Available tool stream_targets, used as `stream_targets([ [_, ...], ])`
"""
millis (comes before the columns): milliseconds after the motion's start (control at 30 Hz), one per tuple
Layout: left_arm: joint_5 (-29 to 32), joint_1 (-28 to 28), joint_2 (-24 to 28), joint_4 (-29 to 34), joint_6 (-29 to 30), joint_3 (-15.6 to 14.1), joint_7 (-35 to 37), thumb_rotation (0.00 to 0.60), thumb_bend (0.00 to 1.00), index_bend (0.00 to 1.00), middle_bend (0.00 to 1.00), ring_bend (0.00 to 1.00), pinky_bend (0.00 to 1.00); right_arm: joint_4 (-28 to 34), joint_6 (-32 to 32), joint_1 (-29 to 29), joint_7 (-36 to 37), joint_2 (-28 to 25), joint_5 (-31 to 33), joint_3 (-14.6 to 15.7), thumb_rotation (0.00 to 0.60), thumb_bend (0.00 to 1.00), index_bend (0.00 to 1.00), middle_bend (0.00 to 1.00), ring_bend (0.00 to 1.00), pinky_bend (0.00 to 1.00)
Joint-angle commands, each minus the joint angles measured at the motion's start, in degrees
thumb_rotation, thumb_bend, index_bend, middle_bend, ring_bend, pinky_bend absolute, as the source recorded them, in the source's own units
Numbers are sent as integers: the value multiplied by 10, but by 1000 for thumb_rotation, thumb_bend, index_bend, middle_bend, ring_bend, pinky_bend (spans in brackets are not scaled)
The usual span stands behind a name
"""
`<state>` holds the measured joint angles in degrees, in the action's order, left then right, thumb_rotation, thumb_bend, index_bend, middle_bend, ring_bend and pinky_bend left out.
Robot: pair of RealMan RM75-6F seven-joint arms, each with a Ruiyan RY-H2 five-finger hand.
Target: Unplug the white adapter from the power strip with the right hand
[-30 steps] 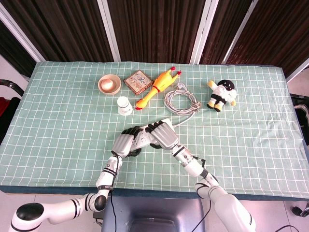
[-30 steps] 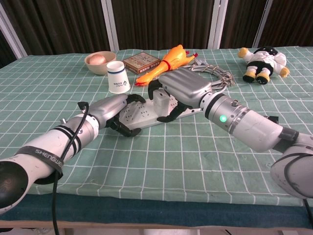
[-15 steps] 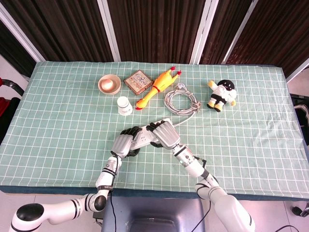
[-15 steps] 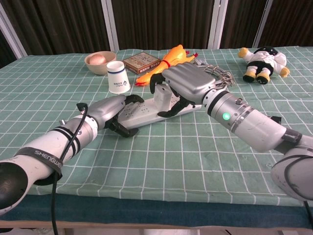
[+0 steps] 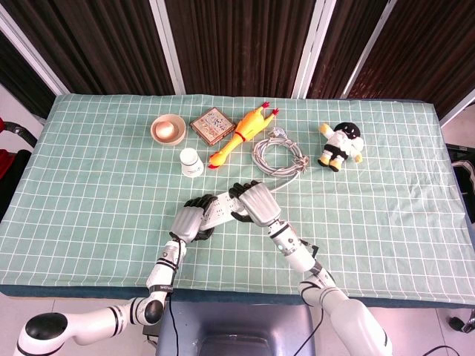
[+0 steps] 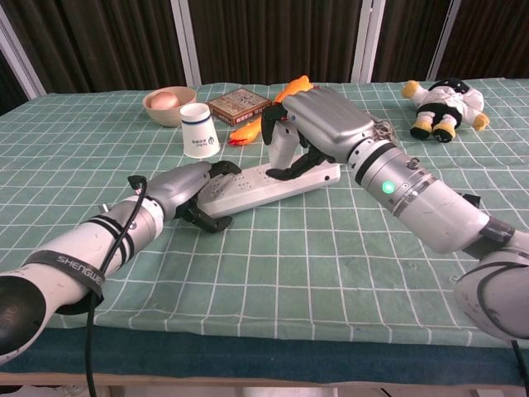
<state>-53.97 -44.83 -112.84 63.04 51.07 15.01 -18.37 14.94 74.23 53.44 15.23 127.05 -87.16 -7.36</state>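
Left hand (image 6: pixel 188 184) is laid on the near-left end of the power strip (image 6: pixel 248 184), fingers curled over it and pressing it to the green checked tablecloth (image 6: pixel 331 273). Strip lies w/ its far end angled toward the right. Right hand (image 6: pixel 318 124) is raised above that end, fingers closed round the white adapter (image 6: pixel 283 146), which is seen lifted clear of the strip's top in chest view. At the back, L to R: bowl (image 5: pixel 168 129) w/ an egg-like item inside, paper cup (image 5: pixel 191 162) upside down, small box (image 5: pixel 212 124), rubber chicken (image 5: pixel 243 133), coiled cable (image 5: pixel 280 156), plush doll (image 5: pixel 341 145).
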Motion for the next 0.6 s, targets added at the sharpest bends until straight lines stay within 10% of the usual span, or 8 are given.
stream_targets([
  [33,-3,1,2,4,2,-1,1,600,360,204,319,424,561,16,20,-6,2,-8,9,-11,600,726,873,696,729,780],
  [333,-29,10,20,44,20,-10,7,600,363,188,257,340,508,133,76,-63,-54,-73,9,-7,600,725,873,696,729,780],
  [600,-28,21,60,125,-2,-16,30,600,373,0,0,14,155,306,89,-130,-165,-186,-10,32,600,725,873,696,729,780],
])
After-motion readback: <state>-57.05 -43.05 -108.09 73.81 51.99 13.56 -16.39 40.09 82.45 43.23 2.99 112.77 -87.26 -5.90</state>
